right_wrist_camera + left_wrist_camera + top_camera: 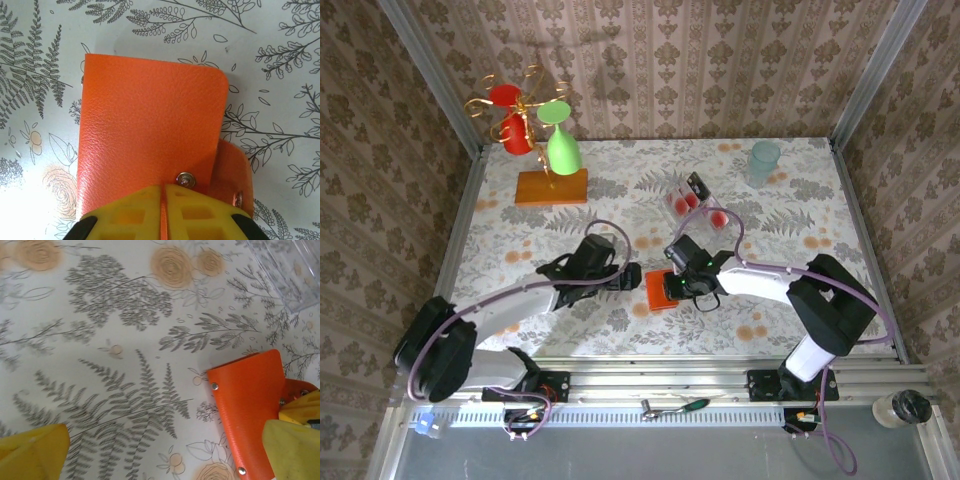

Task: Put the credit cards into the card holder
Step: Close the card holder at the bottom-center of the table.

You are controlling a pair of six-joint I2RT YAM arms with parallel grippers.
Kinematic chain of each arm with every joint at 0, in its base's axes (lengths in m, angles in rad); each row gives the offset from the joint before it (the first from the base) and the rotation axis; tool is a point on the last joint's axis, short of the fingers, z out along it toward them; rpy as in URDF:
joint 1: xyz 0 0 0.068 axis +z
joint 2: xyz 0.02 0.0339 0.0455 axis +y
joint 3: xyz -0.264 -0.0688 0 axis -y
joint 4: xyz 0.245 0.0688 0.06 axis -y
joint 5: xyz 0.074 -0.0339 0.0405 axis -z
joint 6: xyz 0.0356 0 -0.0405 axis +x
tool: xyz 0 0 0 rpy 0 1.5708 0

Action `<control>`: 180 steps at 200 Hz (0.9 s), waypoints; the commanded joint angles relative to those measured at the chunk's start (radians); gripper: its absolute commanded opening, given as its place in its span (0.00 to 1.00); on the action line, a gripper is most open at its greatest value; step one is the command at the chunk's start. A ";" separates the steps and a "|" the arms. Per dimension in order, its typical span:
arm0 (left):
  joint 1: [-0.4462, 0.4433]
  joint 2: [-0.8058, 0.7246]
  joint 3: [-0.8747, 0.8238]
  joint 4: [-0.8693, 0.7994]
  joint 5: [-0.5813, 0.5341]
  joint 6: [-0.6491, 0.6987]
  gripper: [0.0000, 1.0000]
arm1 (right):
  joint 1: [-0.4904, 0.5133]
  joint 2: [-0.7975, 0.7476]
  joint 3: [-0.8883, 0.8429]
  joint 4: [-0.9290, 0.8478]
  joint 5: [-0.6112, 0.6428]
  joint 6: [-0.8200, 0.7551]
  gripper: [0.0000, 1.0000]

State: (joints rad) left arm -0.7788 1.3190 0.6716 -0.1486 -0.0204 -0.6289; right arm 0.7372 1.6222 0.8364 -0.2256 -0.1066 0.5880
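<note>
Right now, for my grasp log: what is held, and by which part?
The right end effector holds nothing yet, its nearly shut fingers over the card holder beside the snap; the left end effector is open.

The left gripper point(162, 460) has its yellow fingers point(30, 452) wide apart, one at 7 o'clock and one at 5 o'clock. The orange card holder point(247, 405) lies flat on the flowered tablecloth point(115, 365) at about 4 o'clock, with small metal studs along its edge. Its right side is covered by the 5 o'clock finger. A clear plastic box point(287, 272) is at 1 o'clock, apart from it.
</note>
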 commanded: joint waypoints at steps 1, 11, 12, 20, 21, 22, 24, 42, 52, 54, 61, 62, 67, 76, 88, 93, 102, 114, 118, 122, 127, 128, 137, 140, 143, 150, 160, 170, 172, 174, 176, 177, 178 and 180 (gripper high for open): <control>-0.036 0.065 0.069 -0.012 -0.024 0.085 1.00 | -0.009 -0.018 -0.032 0.033 -0.016 0.032 0.12; -0.052 0.096 0.089 -0.017 -0.027 0.104 1.00 | -0.010 -0.021 -0.036 0.040 -0.019 0.036 0.13; -0.052 0.099 0.092 -0.018 -0.028 0.106 1.00 | -0.010 -0.021 -0.038 0.041 -0.020 0.037 0.13; -0.063 0.122 0.108 -0.022 -0.032 0.117 1.00 | -0.012 -0.026 -0.042 0.044 -0.021 0.041 0.12; -0.064 0.125 0.108 -0.022 -0.033 0.121 1.00 | -0.012 -0.027 -0.043 0.044 -0.022 0.041 0.12; -0.065 0.127 0.110 -0.022 -0.033 0.123 1.00 | -0.012 -0.027 -0.044 0.045 -0.022 0.041 0.12; -0.068 0.132 0.114 -0.022 -0.033 0.125 1.00 | -0.012 -0.029 -0.045 0.046 -0.022 0.042 0.12; -0.079 0.170 0.128 -0.013 -0.033 0.143 1.00 | -0.015 -0.045 -0.058 0.060 -0.028 0.054 0.13; -0.085 0.188 0.132 -0.005 -0.032 0.151 1.00 | -0.015 -0.052 -0.063 0.067 -0.032 0.060 0.12; -0.085 0.190 0.133 -0.005 -0.032 0.152 1.00 | -0.016 -0.057 -0.064 0.067 -0.033 0.061 0.12; -0.089 0.201 0.135 -0.003 -0.031 0.158 1.00 | -0.016 -0.063 -0.069 0.071 -0.037 0.066 0.12; -0.089 0.202 0.135 -0.003 -0.032 0.159 1.00 | -0.016 -0.063 -0.069 0.071 -0.037 0.066 0.12; -0.092 0.208 0.136 -0.004 -0.033 0.163 1.00 | -0.018 -0.071 -0.074 0.074 -0.040 0.069 0.12; -0.094 0.221 0.141 -0.012 -0.039 0.168 1.00 | -0.021 -0.085 -0.078 0.076 -0.040 0.073 0.12; -0.100 0.237 0.145 -0.026 -0.053 0.177 1.00 | -0.029 -0.107 -0.086 0.075 -0.041 0.077 0.12; -0.106 0.243 0.147 -0.036 -0.064 0.183 1.00 | -0.032 -0.116 -0.087 0.073 -0.041 0.078 0.12; -0.117 0.255 0.155 -0.058 -0.089 0.194 1.00 | -0.039 -0.132 -0.091 0.069 -0.040 0.078 0.12; -0.136 0.272 0.165 -0.081 -0.122 0.210 1.00 | -0.047 -0.146 -0.092 0.063 -0.044 0.077 0.12; -0.142 0.276 0.168 -0.092 -0.133 0.214 1.00 | -0.049 -0.149 -0.093 0.062 -0.044 0.077 0.12; -0.147 0.282 0.171 -0.099 -0.143 0.218 1.00 | -0.051 -0.152 -0.092 0.060 -0.046 0.075 0.12; -0.155 0.289 0.175 -0.109 -0.158 0.222 1.00 | -0.053 -0.154 -0.093 0.059 -0.047 0.075 0.12; -0.157 0.290 0.177 -0.110 -0.160 0.222 1.00 | -0.053 -0.154 -0.093 0.059 -0.047 0.075 0.12; -0.167 0.300 0.182 -0.122 -0.181 0.229 1.00 | -0.055 -0.157 -0.091 0.056 -0.050 0.072 0.12; -0.170 0.302 0.185 -0.126 -0.186 0.230 1.00 | -0.055 -0.158 -0.091 0.056 -0.051 0.072 0.12; -0.173 0.305 0.186 -0.130 -0.192 0.230 1.00 | -0.055 -0.157 -0.090 0.054 -0.051 0.072 0.11; -0.180 0.310 0.189 -0.134 -0.201 0.232 1.00 | -0.055 -0.160 -0.089 0.054 -0.054 0.071 0.11; -0.186 0.317 0.194 -0.139 -0.208 0.236 1.00 | -0.056 -0.159 -0.089 0.055 -0.057 0.070 0.11; -0.190 0.321 0.197 -0.142 -0.215 0.237 1.00 | -0.055 -0.157 -0.091 0.058 -0.063 0.071 0.11; -0.191 0.322 0.198 -0.143 -0.216 0.237 1.00 | -0.055 -0.155 -0.091 0.060 -0.063 0.072 0.11; -0.192 0.323 0.198 -0.143 -0.217 0.237 1.00 | -0.055 -0.155 -0.092 0.060 -0.065 0.073 0.11; -0.192 0.324 0.198 -0.143 -0.217 0.237 1.00 | -0.055 -0.154 -0.092 0.061 -0.066 0.073 0.11; -0.192 0.324 0.198 -0.142 -0.217 0.237 1.00 | -0.055 -0.153 -0.092 0.061 -0.066 0.072 0.10; -0.193 0.325 0.198 -0.142 -0.218 0.238 1.00 | -0.055 -0.153 -0.092 0.061 -0.067 0.072 0.10; -0.194 0.326 0.198 -0.141 -0.219 0.237 1.00 | -0.055 -0.151 -0.094 0.061 -0.067 0.072 0.10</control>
State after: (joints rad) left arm -0.9596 1.6245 0.8516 -0.2348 -0.1883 -0.4248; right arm 0.6842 1.4826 0.7551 -0.1570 -0.1482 0.6548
